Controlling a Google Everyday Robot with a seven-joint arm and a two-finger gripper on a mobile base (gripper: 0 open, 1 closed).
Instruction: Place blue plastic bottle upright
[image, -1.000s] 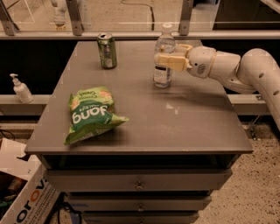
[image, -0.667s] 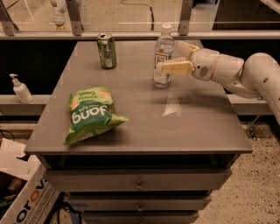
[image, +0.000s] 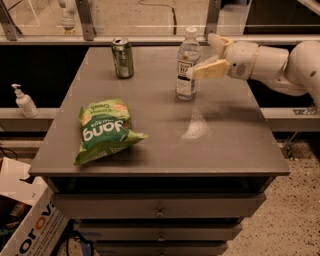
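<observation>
Now the blue plastic bottle (image: 187, 65) stands upright on the table (image: 240, 145) near the far edge, toward the far right corner, well right of the green soda can (image: 122, 57). Just beside it on the right hangs the gripper (image: 202, 56), fingers spread apart, not clamped on it, one fingertip (image: 197, 73) at its label.

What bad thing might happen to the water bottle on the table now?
The small clear plastic bottle with the white cap stands upright on the grey table. The robot's gripper is open right beside it, with one finger very near its label.
1. A sideways swing as the arm leaves might knock the bottle over.
2. If it tips, it may roll toward the table's far edge or bump the green soda can.
</observation>
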